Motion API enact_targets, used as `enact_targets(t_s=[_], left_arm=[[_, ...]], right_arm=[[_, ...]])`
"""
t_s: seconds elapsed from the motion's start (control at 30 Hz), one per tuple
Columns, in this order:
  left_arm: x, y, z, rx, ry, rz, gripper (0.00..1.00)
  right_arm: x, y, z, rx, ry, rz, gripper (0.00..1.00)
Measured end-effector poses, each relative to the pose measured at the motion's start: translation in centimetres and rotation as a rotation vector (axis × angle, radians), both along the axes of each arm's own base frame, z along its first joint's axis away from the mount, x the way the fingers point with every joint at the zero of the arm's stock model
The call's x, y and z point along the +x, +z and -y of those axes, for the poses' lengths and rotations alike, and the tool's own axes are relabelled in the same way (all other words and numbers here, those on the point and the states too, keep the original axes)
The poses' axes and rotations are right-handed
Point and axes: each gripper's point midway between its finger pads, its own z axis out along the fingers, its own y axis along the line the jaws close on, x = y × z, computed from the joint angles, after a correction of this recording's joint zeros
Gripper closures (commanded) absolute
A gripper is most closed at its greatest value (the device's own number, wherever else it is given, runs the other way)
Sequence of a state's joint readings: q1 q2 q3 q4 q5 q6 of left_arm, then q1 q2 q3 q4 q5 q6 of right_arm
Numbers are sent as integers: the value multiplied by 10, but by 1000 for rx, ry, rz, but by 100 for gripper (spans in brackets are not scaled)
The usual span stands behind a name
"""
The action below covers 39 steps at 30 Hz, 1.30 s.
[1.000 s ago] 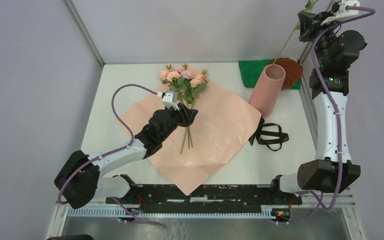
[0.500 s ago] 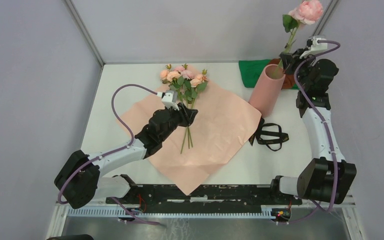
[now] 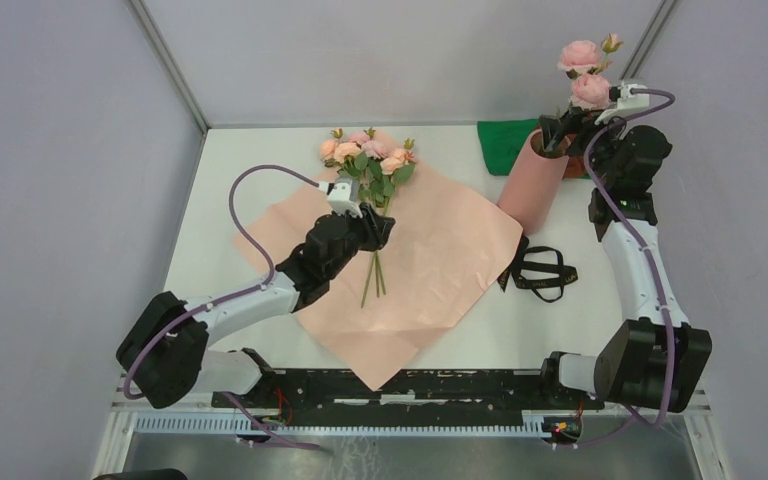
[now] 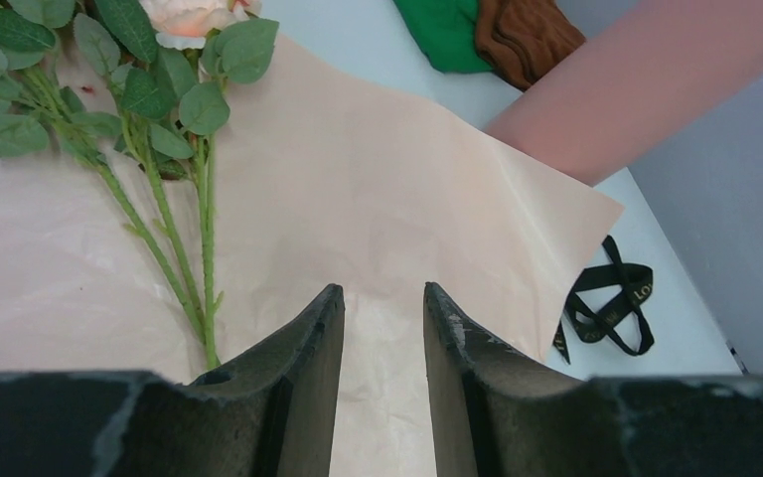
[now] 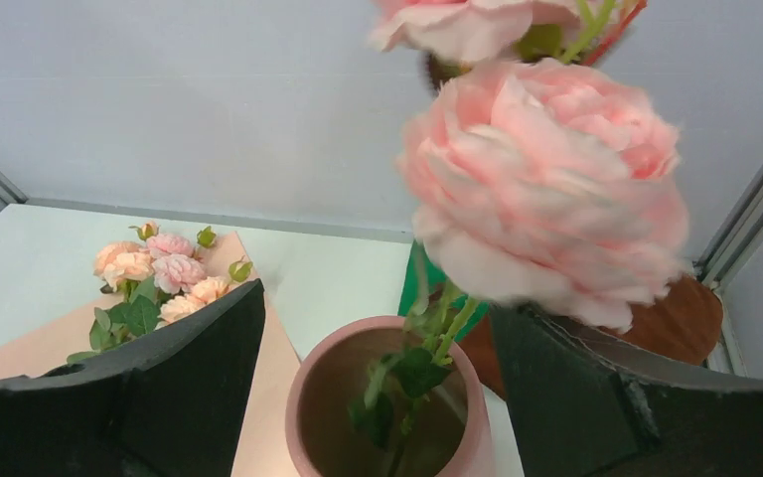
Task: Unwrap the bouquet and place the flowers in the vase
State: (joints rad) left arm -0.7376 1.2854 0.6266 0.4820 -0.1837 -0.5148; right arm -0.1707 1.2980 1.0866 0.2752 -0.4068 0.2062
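The bouquet lies unwrapped: its pink paper (image 3: 430, 260) is spread flat with several pink and peach flowers (image 3: 368, 155) on its far corner, stems (image 4: 204, 229) pointing towards me. My left gripper (image 3: 378, 228) hovers low over the paper just right of those stems, open, with nothing between its fingers (image 4: 318, 328). The salmon vase (image 3: 528, 190) stands at the right. A stem with two pink blooms (image 3: 582, 58) stands in it. My right gripper (image 3: 560, 128) sits over the vase mouth (image 5: 368, 323), jaws wide open on either side of the stem (image 5: 442, 333).
A black ribbon (image 3: 540, 272) lies on the table right of the paper, below the vase. A green cloth (image 3: 505, 145) and a brown bundle (image 5: 690, 318) lie behind the vase at the back right corner. Grey walls and metal posts enclose the table.
My right arm came down from high above the vase, lowering the pink flower into it, then its jaws opened and let the stem go. The left arm has barely shifted.
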Motion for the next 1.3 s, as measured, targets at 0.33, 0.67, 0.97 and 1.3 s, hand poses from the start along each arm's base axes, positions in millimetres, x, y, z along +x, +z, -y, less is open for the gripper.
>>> enact_targets(t_s=[0.33,0.67,0.97,1.3], left_arm=[[46,10,-21,130,238,-84,58],[86,-37,-48,276,314,-261,68],[86,-101,-20,436,151,-480,50],[72,-135,-17,522,90,-597,44]], right_arm=[[-56,28,-17,34,-9,119,11],[-93,33,-44,72,17,199,12],[-107,41,-59,56,52,243,12],[-93,22,-67,42,72,193,14]])
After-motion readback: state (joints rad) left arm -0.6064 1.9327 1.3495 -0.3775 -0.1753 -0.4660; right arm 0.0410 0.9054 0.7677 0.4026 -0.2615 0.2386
